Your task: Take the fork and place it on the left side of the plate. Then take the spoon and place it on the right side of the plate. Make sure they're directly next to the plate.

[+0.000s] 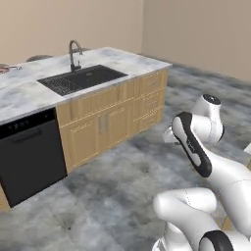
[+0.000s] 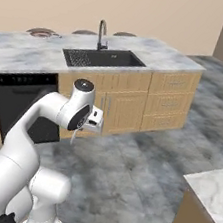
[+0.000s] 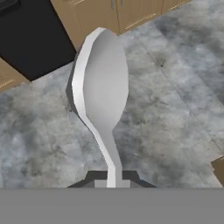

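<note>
In the left base view, the white arm rises from the lower right and folds back on itself above the grey stone floor. The gripper itself is hidden behind the arm's own joints here, so its hold cannot be read from this side. Well beyond the arm stands the marble-topped counter [image 1: 29, 90], with a black sink [image 1: 81, 78] and a curved tap [image 1: 73, 54] set into it, wooden cabinet doors below, and a black dishwasher [image 1: 29, 152] at its left end. At the far left edge of the counter a sliver of the plate [image 1: 4, 69] shows.

In the right base view, the arm rises from the lower left and its gripper [image 2: 81, 126] hangs over the floor, well short of the counter. A slim pale utensil, the spoon [image 2: 73, 135], dangles downward from it. The plate [image 2: 42, 33] sits far off on the counter's back edge, left of the sink.

In the hand view, the spoon [image 3: 103, 87] fills the middle of the picture. Its thin handle is pinched between the gripper's [image 3: 111, 181] two dark fingertips, which are closed tightly on it, and its rounded bowl points away from the gripper. Past the bowl lie the floor, the dishwasher and the cabinet fronts.
</note>
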Robot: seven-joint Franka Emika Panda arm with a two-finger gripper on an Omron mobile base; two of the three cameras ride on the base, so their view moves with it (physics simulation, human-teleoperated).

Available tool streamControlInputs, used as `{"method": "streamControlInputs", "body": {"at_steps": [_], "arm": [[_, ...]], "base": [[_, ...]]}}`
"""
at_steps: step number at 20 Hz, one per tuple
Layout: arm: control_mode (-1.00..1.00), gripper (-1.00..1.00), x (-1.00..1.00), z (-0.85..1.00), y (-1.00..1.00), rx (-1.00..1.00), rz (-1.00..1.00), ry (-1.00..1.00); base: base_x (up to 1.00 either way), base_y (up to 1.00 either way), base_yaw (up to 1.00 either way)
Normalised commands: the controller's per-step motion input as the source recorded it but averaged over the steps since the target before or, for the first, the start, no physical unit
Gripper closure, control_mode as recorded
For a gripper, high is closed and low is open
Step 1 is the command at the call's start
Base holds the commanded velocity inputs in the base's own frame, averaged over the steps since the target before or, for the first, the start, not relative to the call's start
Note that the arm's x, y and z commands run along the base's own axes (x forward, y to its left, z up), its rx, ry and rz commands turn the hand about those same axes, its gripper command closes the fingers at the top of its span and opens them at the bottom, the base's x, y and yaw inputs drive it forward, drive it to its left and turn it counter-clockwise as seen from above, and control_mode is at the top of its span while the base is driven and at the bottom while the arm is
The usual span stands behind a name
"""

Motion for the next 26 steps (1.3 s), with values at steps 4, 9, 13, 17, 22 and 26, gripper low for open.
{"method": "streamControlInputs", "body": {"at_steps": [4,9,13,17,22,26], "arm": [[1.00,1.00,0.00,0.00,0.00,0.00,0.00,0.00],[1.00,1.00,0.00,0.00,0.00,0.00,0.00,0.00],[1.00,1.00,0.00,0.00,0.00,0.00,0.00,0.00],[1.00,1.00,0.00,0.00,0.00,0.00,0.00,0.00],[1.00,1.00,0.00,0.00,0.00,0.00,0.00,0.00],[1.00,1.00,0.00,0.00,0.00,0.00,0.00,0.00]], "base": [[1.00,0.46,-0.22],[1.00,0.41,-0.23],[1.00,0.23,-0.26],[1.00,0.05,-0.29],[1.00,0.00,-0.36],[1.00,0.00,-0.45]]}}
